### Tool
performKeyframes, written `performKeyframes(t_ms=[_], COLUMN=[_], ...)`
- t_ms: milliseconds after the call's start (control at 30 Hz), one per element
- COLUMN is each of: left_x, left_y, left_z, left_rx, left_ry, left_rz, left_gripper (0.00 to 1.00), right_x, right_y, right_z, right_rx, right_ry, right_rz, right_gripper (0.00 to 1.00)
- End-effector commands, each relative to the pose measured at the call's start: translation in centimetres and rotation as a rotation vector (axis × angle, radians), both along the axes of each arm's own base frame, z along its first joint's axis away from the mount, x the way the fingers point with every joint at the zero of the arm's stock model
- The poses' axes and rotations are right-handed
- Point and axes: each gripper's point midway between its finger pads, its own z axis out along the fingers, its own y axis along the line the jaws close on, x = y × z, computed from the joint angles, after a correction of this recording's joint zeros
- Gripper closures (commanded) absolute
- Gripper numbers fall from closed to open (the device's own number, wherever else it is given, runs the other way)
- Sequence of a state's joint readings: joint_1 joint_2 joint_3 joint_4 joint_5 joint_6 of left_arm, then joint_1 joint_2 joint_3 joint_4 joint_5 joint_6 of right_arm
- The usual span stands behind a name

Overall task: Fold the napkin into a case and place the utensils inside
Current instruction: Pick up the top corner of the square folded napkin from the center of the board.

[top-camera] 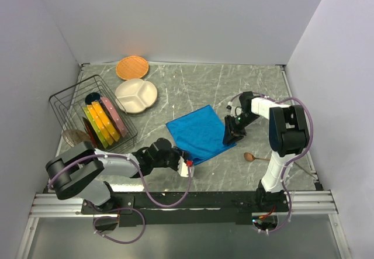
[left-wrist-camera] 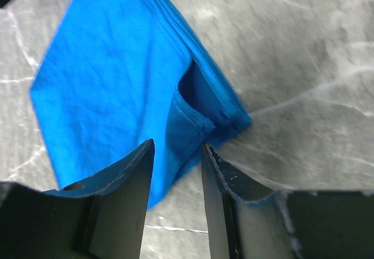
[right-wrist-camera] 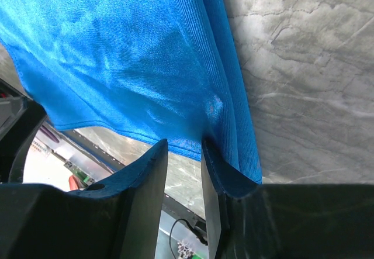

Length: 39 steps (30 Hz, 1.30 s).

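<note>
While the right gripper (right-wrist-camera: 184, 145) rests part open at the folded napkin's (top-camera: 197, 131) right edge, the left gripper (left-wrist-camera: 177, 148) sits at its near corner, jaws apart (nothing clamped). The cloth lies mid-way across the tabletop (top-camera: 187, 86), with the spoon (top-camera: 249, 156) apart from it, toward the right edge.

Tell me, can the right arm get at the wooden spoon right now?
Probably: the spoon lies uncovered on the table close by, and the right gripper has nothing clamped.
</note>
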<state>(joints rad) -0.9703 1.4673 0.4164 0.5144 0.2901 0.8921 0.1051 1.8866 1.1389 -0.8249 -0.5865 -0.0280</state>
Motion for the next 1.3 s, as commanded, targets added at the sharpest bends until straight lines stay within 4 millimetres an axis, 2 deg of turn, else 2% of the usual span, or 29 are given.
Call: performKeyframes(t_ms=[0,67,200,367,533,700,733,900,1000,1033,1100,1133,1167,1200,1233,1267], left_x=[0.9,1.6,2.5,3.7,3.1,2.4,1.9,1.9,3.0,4.1,4.9,6.5,6.8,7.3,8.9,9.1], left_y=[-1.9,-2.0,-2.1,-2.8,-2.7,-3.0,-2.6,-2.8,-3.0,-3.4,-3.4,-4.0,-3.7,-3.8,-4.3,-4.2], left_z=[3.8,4.0,2.7,2.4,1.6,2.2,1.6,1.4,1.5,2.3,1.8,2.9,2.0,2.1,3.2,2.4], left_rx=[-0.096,-0.094,-0.061,-0.049,-0.016,-0.017,0.01,0.047,0.049,0.031,0.047,0.022,0.048,0.044,0.018,0.035], left_ry=[-0.015,-0.009,0.016,0.049,0.106,0.184,0.217,0.289,0.328,0.326,0.379,0.372,0.42,0.448,0.443,0.477], left_rz=[-0.011,0.0,0.009,0.017,-0.027,-0.07,-0.075,-0.092,-0.052,-0.03,0.008,0.039,0.061,0.079,0.099,0.115], left_gripper=[0.57,0.57,0.59,0.65,0.71,0.75,0.78,0.87,0.97,0.99,0.99,0.99,0.99,0.99,0.99,0.99], right_x=[0.6,0.7,0.9,1.1,1.4,1.7,1.8,2.4,2.9,3.1,3.5,3.7,3.9,4.1,4.3,4.4], right_y=[0.0,0.0,0.4,0.7,0.8,1.3,1.3,1.6,1.6,1.5,1.4,1.3,1.2,1.0,0.9,0.7], right_z=[0.6,0.7,1.4,2.4,2.9,3.5,3.6,4.3,4.8,5.0,5.2,5.2,5.1,5.0,4.9,4.6], right_rx=[-0.005,0.0,0.022,0.048,0.061,0.097,0.102,0.121,0.129,0.131,0.128,0.123,0.118,0.112,0.107,0.094], right_ry=[-0.027,-0.035,-0.054,-0.084,-0.089,-0.097,-0.101,-0.129,-0.141,-0.152,-0.169,-0.175,-0.175,-0.177,-0.174,-0.164], right_rz=[0.023,0.024,0.033,0.054,0.061,0.07,0.071,0.076,0.077,0.079,0.081,0.081,0.076,0.072,0.064,0.057], right_gripper=[0.61,0.6,0.57,0.52,0.51,0.5,0.49,0.46,0.46,0.45,0.42,0.42,0.42,0.43,0.46,0.53])
